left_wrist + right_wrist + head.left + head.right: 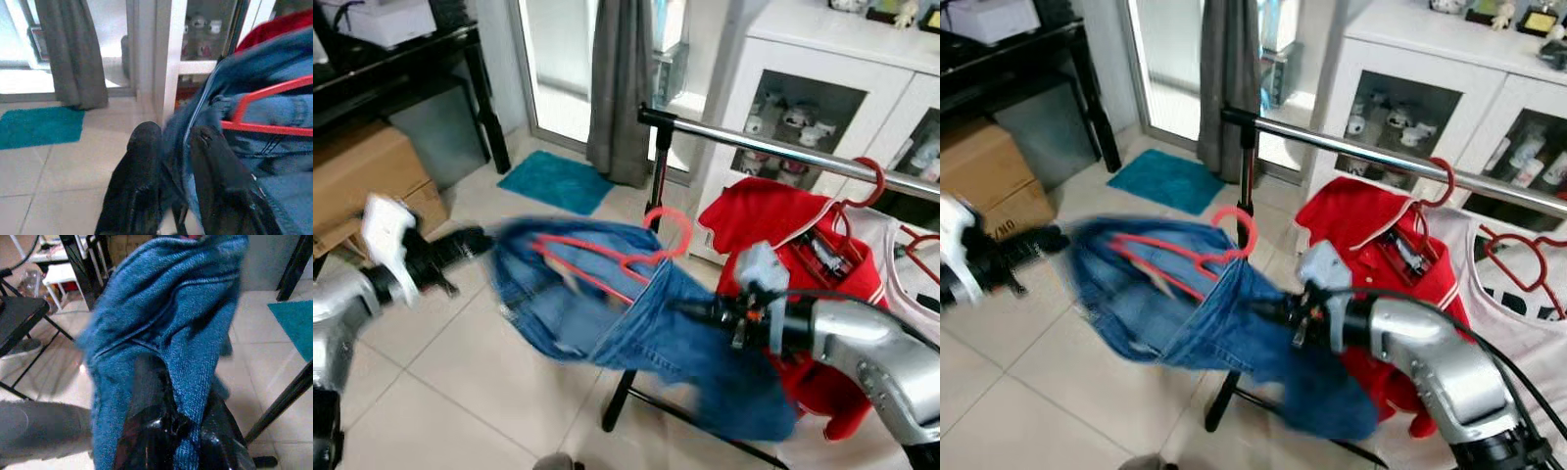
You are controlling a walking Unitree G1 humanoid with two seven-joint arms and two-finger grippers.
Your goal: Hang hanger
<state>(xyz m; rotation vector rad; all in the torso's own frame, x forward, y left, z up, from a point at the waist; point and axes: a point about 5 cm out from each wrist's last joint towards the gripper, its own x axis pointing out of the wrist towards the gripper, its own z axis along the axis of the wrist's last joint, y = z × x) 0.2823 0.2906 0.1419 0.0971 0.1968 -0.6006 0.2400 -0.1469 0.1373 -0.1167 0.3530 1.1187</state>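
Both grippers, left (489, 238) & right (680, 308), pinch jeans (607, 313) on red hanger (636, 257); red jacket (773, 220) already hangs on rail (754, 137) just behind

Jeans (607, 304) (motion-blurred), hanger (617, 257) half-hidden

**Jeans held up before the clothes rail**

The jeans (636, 313) on a hanger (636, 257) stretch between the left gripper (475, 243) and the right gripper (690, 309), in front of the rail (783, 147). A jacket (783, 235) hangs on the rail to the right. A cabinet (803, 59) stands behind, a mat (553, 181) and curtain (622, 88) farther left, and a box (362, 181) at the far left.
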